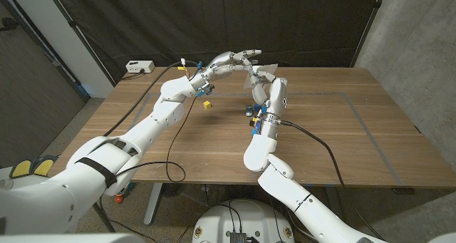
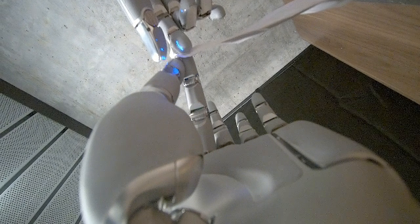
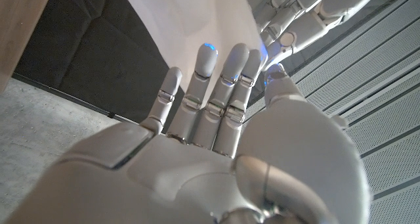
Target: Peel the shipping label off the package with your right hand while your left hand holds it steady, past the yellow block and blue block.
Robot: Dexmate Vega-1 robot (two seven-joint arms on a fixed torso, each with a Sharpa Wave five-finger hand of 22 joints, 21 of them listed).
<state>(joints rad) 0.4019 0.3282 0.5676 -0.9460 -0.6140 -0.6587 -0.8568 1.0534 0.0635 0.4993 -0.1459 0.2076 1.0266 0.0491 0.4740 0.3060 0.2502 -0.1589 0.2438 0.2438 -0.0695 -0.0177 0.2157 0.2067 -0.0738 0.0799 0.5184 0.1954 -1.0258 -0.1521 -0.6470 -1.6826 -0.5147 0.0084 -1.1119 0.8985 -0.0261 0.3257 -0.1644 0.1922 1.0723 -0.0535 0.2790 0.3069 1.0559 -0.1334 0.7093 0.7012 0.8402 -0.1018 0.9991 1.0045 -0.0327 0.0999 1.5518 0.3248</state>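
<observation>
package lifted off surface, beyond yellow block | left hand pinches its edge | right hand fingers against package, grip unclear | label peel: cannot tell

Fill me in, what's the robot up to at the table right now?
Both arms are raised over the far middle of the wooden table. The left hand and the right hand meet at a thin grey package held up in the air, fingertips close together at its edge. Whether the label has started to come off cannot be told. The yellow block and blue block sit on the table below.
</observation>
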